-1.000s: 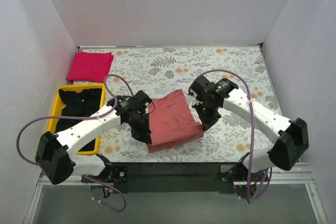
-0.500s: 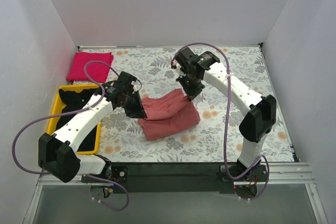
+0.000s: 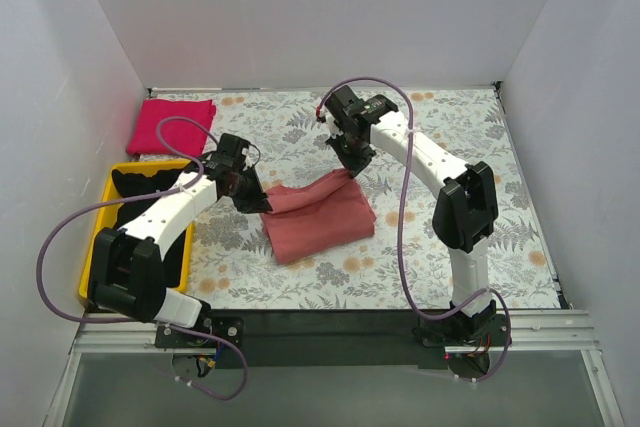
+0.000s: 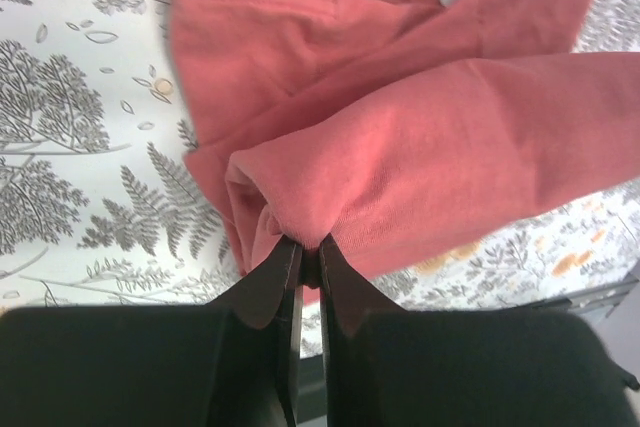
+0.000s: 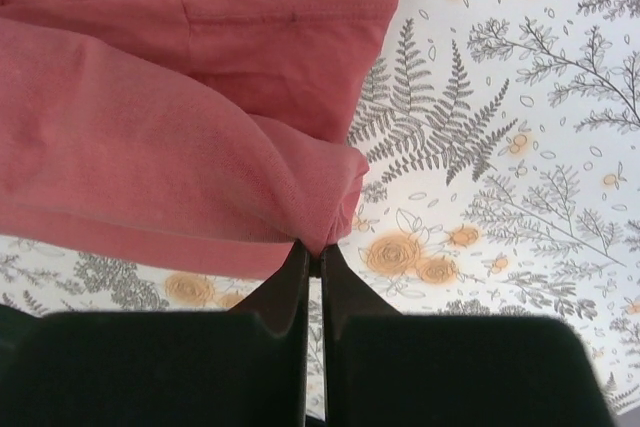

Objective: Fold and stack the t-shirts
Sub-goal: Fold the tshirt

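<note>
Currently left hand (image 4: 300, 247) and right hand (image 5: 310, 252) each pinch 1 far corner of the salmon-red t-shirt (image 3: 320, 219), likely to lay its fold flat on the desk (image 3: 450, 147).

floral table (image 3: 450, 137) bears salmon shirt (image 3: 320, 222), magenta shirt (image 3: 172, 125), yellow bin (image 3: 150, 163).

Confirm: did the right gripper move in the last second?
Yes. The right gripper moved farther from the black base rail and slightly left, pulling the salmon-red t-shirt along.
</note>
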`<state>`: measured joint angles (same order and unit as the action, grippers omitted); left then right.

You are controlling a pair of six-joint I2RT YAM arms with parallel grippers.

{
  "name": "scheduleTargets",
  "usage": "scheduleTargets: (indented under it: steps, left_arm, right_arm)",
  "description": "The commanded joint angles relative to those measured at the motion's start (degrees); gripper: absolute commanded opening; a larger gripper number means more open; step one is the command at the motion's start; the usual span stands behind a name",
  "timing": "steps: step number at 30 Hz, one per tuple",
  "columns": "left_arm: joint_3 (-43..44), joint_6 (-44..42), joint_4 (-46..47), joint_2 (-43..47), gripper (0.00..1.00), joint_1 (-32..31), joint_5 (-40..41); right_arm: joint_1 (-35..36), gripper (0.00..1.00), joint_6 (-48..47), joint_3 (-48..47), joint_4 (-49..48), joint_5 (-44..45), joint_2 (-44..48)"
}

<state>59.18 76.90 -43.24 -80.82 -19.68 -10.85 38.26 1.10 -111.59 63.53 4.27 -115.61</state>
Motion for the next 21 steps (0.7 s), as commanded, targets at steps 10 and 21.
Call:
scheduleTargets:
  steps: [10,21]
  left_arm:
    - [-2.84,-0.62,8.52,-6.72,0.00,1.58,6.80]
    - [-7.41,2.81,13.27,-6.28,0.11,1.84,11.80]
  right_arm:
    - [-1.96,0.01,-0.84,5.15,-14.48,-0.23,-6.20]
    - [-2.40,0.15,-0.14,6.38,-17.82,-0.76,-6.74]
